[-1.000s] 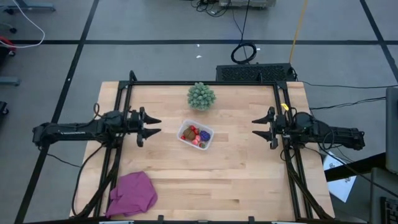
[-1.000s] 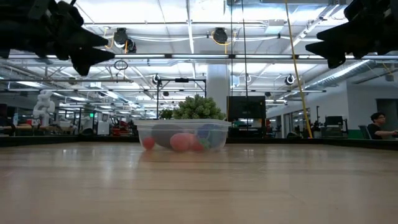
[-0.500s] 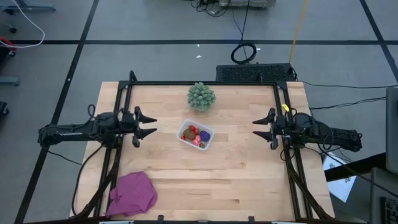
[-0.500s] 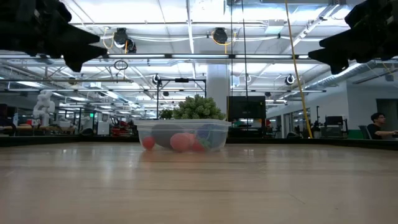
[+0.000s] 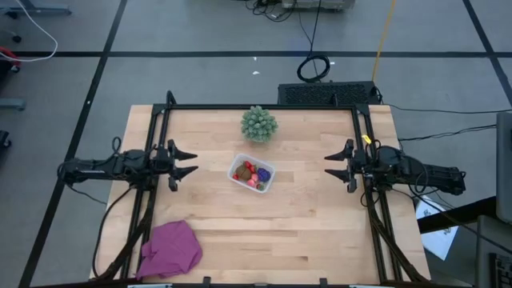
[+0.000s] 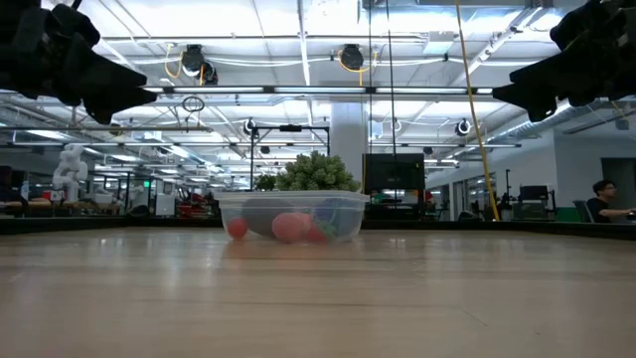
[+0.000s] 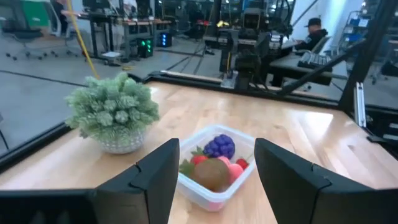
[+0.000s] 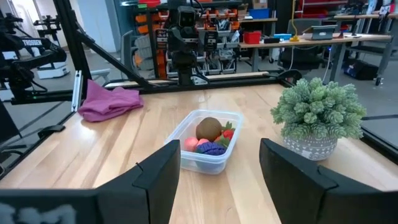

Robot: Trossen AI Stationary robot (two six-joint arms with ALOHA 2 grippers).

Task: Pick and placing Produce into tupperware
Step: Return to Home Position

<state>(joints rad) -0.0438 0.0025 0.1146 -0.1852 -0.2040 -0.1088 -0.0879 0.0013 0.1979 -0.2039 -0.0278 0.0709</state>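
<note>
The clear tupperware (image 5: 253,174) stands on its base at the table's middle. It holds the produce: red and pink pieces (image 5: 250,170), a purple piece (image 7: 219,147) and a brown oval piece (image 8: 209,129). It also shows in the low view (image 6: 291,216). My left gripper (image 5: 190,161) is open and empty, held above the table left of the tupperware. My right gripper (image 5: 330,166) is open and empty, held above the table right of it.
A pale-green potted plant (image 5: 259,124) stands on the table behind the tupperware. A magenta cloth (image 5: 170,248) lies at the near left corner. A black frame (image 5: 264,106) runs along the far and side edges. A person (image 6: 602,198) sits in the room beyond.
My left gripper has drawn back toward the table's left edge, away from the tupperware, staying open. The tupperware and produce have not moved.
</note>
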